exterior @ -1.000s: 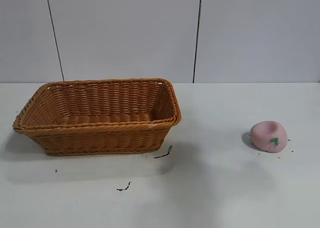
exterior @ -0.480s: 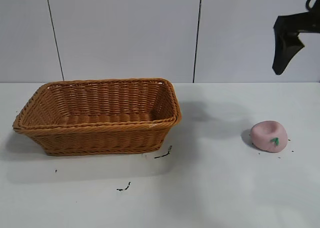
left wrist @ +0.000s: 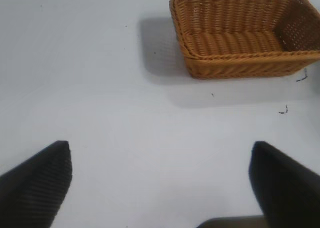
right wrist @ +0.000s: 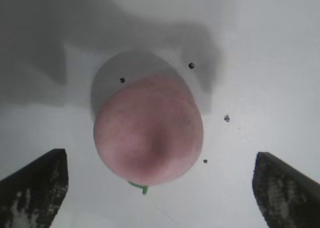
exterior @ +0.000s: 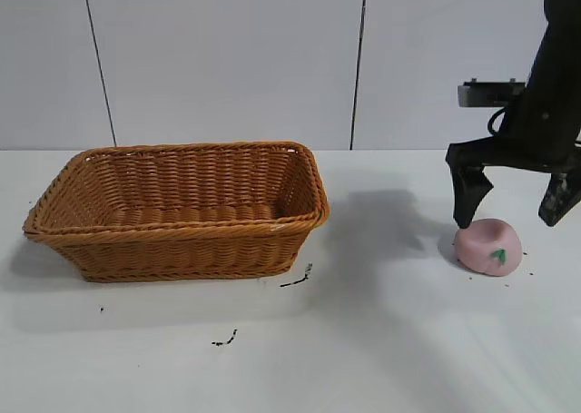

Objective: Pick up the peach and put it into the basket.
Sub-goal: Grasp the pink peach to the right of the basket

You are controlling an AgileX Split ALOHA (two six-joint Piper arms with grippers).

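Nothing is done yet: the peach (exterior: 489,246) lies far from the basket (exterior: 178,231), framed but untouched by the wide-spread right gripper (exterior: 511,221).

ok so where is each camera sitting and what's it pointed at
Exterior: outside the rig, level, facing the table; shows the basket, the peach and the right gripper open above it.
Left wrist: looks down past the open left gripper at the table; shares the basket with the exterior.
Right wrist: looks straight down between its fingertips; shares the peach.
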